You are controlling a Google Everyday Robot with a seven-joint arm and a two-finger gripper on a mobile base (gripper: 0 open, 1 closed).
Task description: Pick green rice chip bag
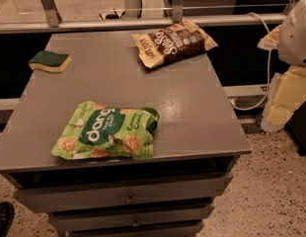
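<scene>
The green rice chip bag [107,130] lies flat near the front left of the grey cabinet top [192,107]. It is a lime-green pouch with a dark green patch, white "dang" lettering and pictures of tan chips. My arm's white housing [297,31] shows at the right edge of the view. The gripper [284,100] appears as pale cream parts hanging below it, off the right side of the cabinet. It is far from the bag and touches nothing.
A brown-and-cream snack bag [173,42] lies at the back right of the top. A green-and-yellow sponge [50,61] sits at the back left. Drawers [128,197] run below the front edge. A rail [143,22] and a white cable [264,58] lie behind and to the right.
</scene>
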